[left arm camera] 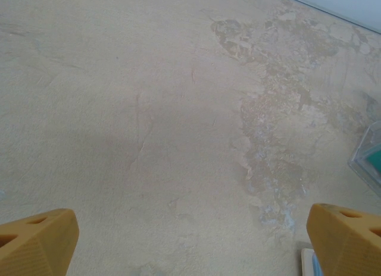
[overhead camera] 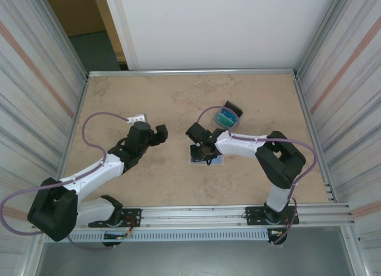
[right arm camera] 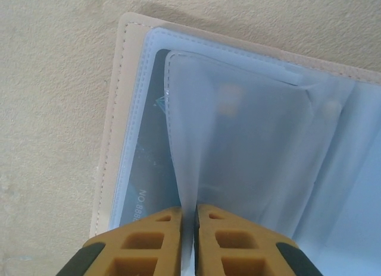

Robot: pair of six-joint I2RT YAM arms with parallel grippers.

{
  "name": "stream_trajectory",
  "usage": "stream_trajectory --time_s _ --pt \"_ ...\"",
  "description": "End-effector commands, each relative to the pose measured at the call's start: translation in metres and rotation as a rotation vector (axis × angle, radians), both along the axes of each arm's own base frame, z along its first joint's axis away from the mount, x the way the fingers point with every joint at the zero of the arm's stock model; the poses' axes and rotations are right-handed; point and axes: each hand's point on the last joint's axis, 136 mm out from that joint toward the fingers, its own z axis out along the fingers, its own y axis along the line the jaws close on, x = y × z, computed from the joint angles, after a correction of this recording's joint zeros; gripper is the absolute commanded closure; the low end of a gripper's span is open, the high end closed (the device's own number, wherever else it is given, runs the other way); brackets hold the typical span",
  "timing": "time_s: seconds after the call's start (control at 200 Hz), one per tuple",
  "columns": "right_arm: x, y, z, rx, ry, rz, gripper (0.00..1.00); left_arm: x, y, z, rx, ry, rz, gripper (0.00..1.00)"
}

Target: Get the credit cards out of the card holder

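Note:
The card holder (overhead camera: 215,160) lies open on the table at the centre; up close its tan stitched edge (right arm camera: 110,139) frames pale blue see-through panels. A dark navy credit card (right arm camera: 146,169) with white printed digits sits inside the lower panel. My right gripper (right arm camera: 189,212) is shut on the edge of an upper pale blue panel (right arm camera: 238,133), holding it up off the card; from above it (overhead camera: 205,150) covers most of the holder. My left gripper (overhead camera: 162,132) hovers open to the left of the holder, its fingers (left arm camera: 36,240) wide apart over bare table.
A clear plastic tray (overhead camera: 228,115) of teal and blue cards stands behind the holder; its corner (left arm camera: 369,160) shows at the right of the left wrist view. Metal walls enclose the table.

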Motion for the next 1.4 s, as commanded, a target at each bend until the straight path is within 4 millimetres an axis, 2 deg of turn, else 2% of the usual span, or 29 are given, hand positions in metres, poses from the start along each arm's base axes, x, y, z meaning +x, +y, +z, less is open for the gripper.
stream_trajectory --time_s 0.0,0.105,0.236,0.631,0.887,1.082,1.398 --pt "-0.011 0.000 0.006 0.019 0.008 0.068 0.89 0.002 0.002 0.015 -0.020 -0.031 0.004 0.01" --pt "-0.019 0.014 0.017 0.060 -0.013 0.153 0.90 0.002 0.001 0.017 -0.024 -0.038 -0.002 0.01" --pt "-0.029 0.021 0.023 0.086 -0.010 0.218 0.90 0.002 -0.002 0.018 -0.031 -0.041 -0.010 0.01" --pt "-0.021 0.007 0.032 0.077 -0.041 0.151 0.84 0.007 -0.015 0.021 -0.009 -0.044 -0.050 0.01" --pt "-0.013 -0.001 0.036 0.126 -0.034 0.093 0.82 0.008 -0.038 0.020 0.151 0.002 -0.140 0.01" --pt "-0.011 -0.014 0.038 0.132 -0.037 0.050 0.81 0.009 -0.055 0.011 0.197 0.036 -0.189 0.01" --pt "-0.005 -0.051 0.036 0.112 -0.041 -0.050 0.77 0.004 -0.062 0.001 0.193 0.072 -0.227 0.01"
